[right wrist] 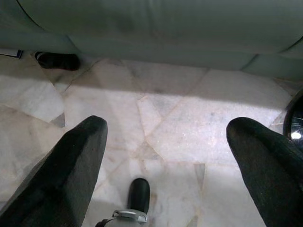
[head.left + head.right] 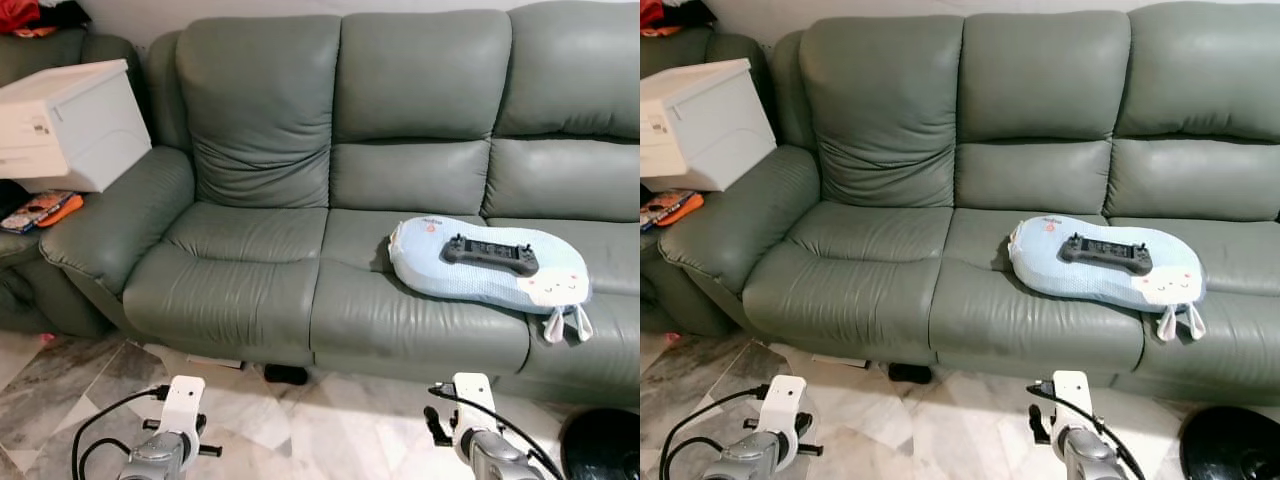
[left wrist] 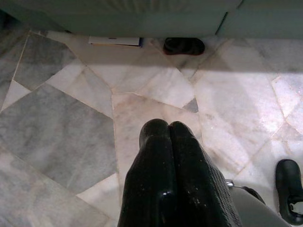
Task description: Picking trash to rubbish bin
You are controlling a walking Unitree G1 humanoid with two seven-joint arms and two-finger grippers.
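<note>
- The left pincer (image 3: 168, 130) hangs low over the marble floor (image 3: 61, 137) in front of the sofa, its two black fingers pressed together with nothing between them.
- The right pincer (image 1: 165, 137) also hangs low over the floor, its fingers (image 1: 71, 156) spread wide and holding nothing.
- In the head views both silver arms come in at the bottom edge, the left arm (image 2: 165, 445) with a black cable looping beside it, the right arm (image 2: 480, 440) near a round black object (image 2: 603, 445) on the floor at the right; whether that is the rubbish bin I cannot tell.
- A grey-green leather sofa (image 2: 260, 270) with three seats stands ahead.
- On the middle and right seats lies a pale blue cushion (image 2: 480, 275) with a small face and two ears at its right end; a black controller (image 2: 490, 253) rests on top of it.
- A flat white piece of paper (image 3: 114, 41) lies on the floor at the sofa's front edge, partly under it; this may be the trash, though I cannot be sure.
- Just beside the paper, a small dark object (image 3: 184, 46) sits in the shadow under the sofa; too dim to identify.
- A white box (image 2: 70, 125) rests tilted on the sofa's left armrest.
- Left of that armrest, colourful flat items (image 2: 40, 210) lie on a second seat.
</note>
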